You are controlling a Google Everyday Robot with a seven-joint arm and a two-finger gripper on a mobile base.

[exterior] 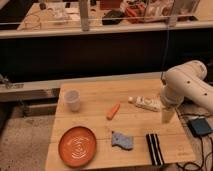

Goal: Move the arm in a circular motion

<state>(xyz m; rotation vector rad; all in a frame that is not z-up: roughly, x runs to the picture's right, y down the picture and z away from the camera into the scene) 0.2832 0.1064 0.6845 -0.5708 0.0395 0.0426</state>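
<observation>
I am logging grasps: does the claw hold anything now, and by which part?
It cannot be told. The claw points down at the right edge of the table, beside the white tube lying there.

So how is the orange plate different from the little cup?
The plate is orange; the cup is whitish. The plate is wide and flat; the cup is narrow and stands taller. The plate sits near the front, the cup farther back. Both rest on the wooden table, away from the gripper by its right side.
</observation>
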